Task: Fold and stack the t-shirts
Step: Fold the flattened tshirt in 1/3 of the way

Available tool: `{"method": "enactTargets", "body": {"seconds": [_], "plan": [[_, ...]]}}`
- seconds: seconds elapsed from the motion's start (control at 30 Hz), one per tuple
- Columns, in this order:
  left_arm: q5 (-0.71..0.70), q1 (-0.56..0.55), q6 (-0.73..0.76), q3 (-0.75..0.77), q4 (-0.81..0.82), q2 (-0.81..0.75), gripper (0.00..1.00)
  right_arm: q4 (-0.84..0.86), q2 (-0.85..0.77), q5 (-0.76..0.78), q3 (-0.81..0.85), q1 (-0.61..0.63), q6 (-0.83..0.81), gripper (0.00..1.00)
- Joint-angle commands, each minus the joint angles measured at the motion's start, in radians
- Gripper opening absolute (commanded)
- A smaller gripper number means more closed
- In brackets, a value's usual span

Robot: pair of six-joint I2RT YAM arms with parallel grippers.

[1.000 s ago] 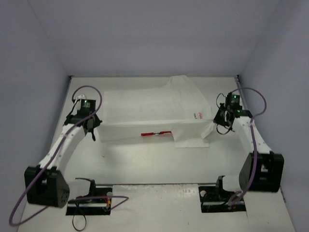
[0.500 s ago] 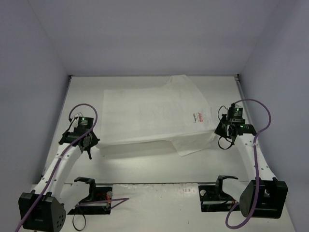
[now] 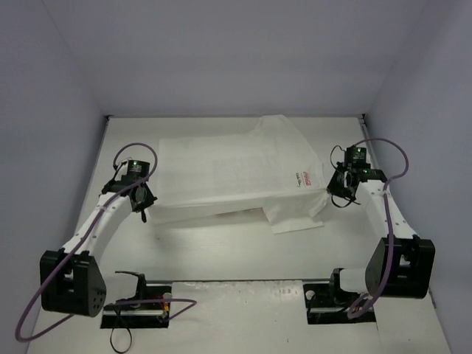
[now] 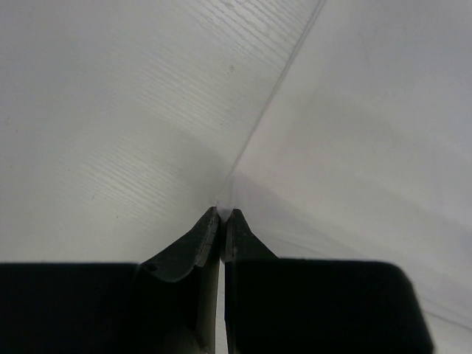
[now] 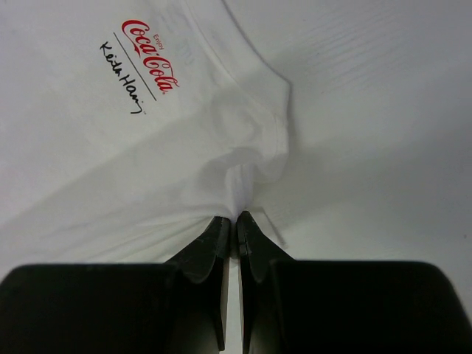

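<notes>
The white t-shirt (image 3: 228, 173) lies spread across the middle of the table, its near edge lifted between my two grippers. A small red Coca-Cola script with a black signature shows near its right side (image 3: 302, 177), and in the right wrist view (image 5: 151, 55). My left gripper (image 3: 145, 200) is shut on the shirt's left edge (image 4: 221, 203). My right gripper (image 3: 333, 193) is shut on a bunched bit of cloth by the shoulder (image 5: 237, 199). A strip of red print peeks from under the lifted fold (image 3: 240, 214).
The white table (image 3: 243, 251) runs to grey walls at the back and both sides. Two black mounts stand at the near edge, one on the left (image 3: 136, 295) and one on the right (image 3: 339, 299), with purple cables trailing.
Both grippers, still holding the shirt's edge, came toward the near side half a second ago and have now moved back away. The front fold has shifted with them.
</notes>
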Motion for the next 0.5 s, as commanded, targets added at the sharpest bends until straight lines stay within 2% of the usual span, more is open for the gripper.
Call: {"method": "enactTargets", "body": {"seconds": [0.0, 0.47], "plan": [[-0.118, 0.011, 0.051, 0.067, 0.06, 0.059, 0.0, 0.05, 0.052, 0.167, 0.084, -0.019, -0.03, 0.0], [-0.131, 0.001, 0.083, 0.211, 0.124, 0.338, 0.0, 0.13, 0.259, 0.184, 0.111, -0.01, 0.02, 0.0]]}}
